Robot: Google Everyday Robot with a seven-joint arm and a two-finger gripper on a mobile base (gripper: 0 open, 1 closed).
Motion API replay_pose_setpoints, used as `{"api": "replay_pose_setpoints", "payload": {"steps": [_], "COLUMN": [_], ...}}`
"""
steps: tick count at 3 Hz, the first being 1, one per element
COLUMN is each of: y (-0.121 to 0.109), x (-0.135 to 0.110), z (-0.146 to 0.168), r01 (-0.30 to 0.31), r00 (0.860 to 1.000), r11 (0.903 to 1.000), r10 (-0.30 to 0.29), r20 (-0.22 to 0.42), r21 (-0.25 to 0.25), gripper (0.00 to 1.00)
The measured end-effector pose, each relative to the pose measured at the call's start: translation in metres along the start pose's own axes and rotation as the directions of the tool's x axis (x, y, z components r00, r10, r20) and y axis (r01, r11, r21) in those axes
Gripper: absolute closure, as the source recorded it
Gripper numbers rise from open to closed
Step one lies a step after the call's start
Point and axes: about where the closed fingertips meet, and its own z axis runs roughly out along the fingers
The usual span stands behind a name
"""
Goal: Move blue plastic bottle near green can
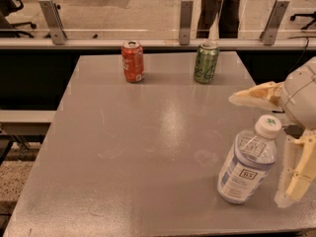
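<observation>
On a grey table [148, 132], a blue plastic bottle [244, 169] stands in the near right corner, its clear body leaning so that the white cap with its green mark tips toward the right. A white-and-blue label wraps its lower half.

The robot's gripper [256, 150] reaches in from the right edge with its two cream-coloured fingers spread wide and holding nothing. One finger [254, 95] points left, just beyond and above the bottle's cap. The other finger [296, 177] hangs down just to the right of the bottle, with a narrow strip of table showing between them. Neither finger appears to touch the bottle.

The green can [206, 63] stands upright at the far edge of the table, right of centre and well apart from the bottle. A red-orange soda can [133, 61] stands upright to its left along the same far edge, with clear tabletop between the two cans.

Beyond the table runs a glass barrier held by metal posts [186, 16]. The legs of a person [219, 9] in dark trousers show behind the glass, above the green can. Part of an office chair [10, 4] shows at the far left.
</observation>
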Motion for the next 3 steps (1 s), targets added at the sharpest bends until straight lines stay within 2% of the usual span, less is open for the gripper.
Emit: {"api": "replay_pose_setpoints", "payload": {"steps": [1,3], "y": [0.0057,0.01], "x": [0.0009,0.0001], "z": [0.0036,0.0017], "r01": [0.008,0.01], "r00": [1.0,1.0], "r11": [1.0,0.9999], "r10": [-0.008,-0.01], "r20": [0.014,0.02], "r21": [-0.005,0.003], "gripper": [0.16,0.62]}}
